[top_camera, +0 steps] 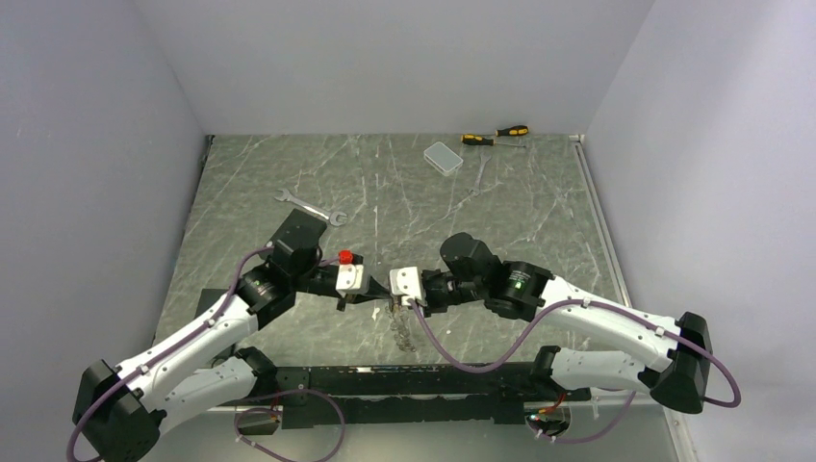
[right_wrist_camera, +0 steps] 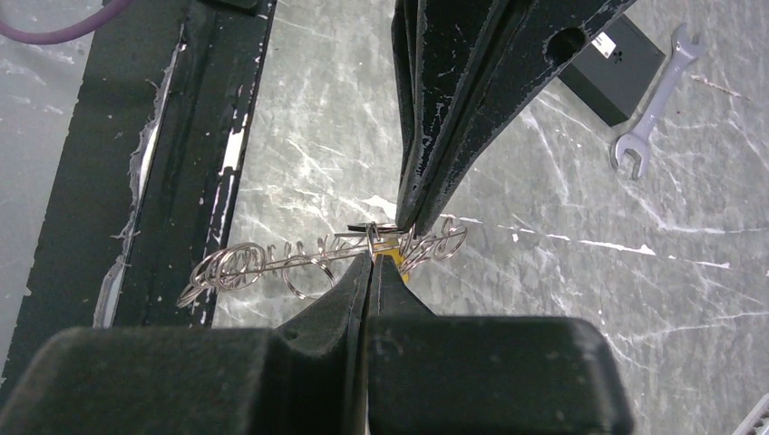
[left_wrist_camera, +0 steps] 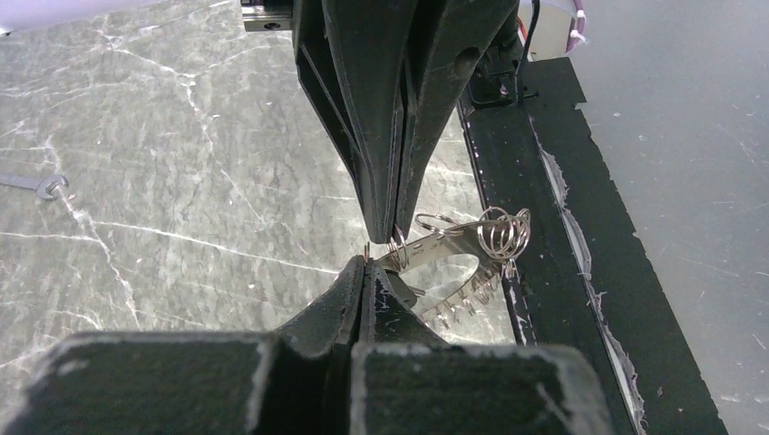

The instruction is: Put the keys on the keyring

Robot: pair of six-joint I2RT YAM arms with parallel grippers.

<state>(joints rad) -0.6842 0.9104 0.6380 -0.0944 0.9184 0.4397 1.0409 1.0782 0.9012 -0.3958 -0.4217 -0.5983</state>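
Both arms meet tip to tip above the near edge of the bench (top_camera: pixel 433 212). The left gripper (left_wrist_camera: pixel 365 265) is shut and the right gripper (right_wrist_camera: pixel 372 260) is clamped tight on the keyring (right_wrist_camera: pixel 234 268), which is held up off the bench with its loose coils trailing off to one side.

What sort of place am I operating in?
Most likely a walled robot test cell: plain pale walls enclose a marble-patterned tabletop, with a spanner and screwdrivers lying on it.
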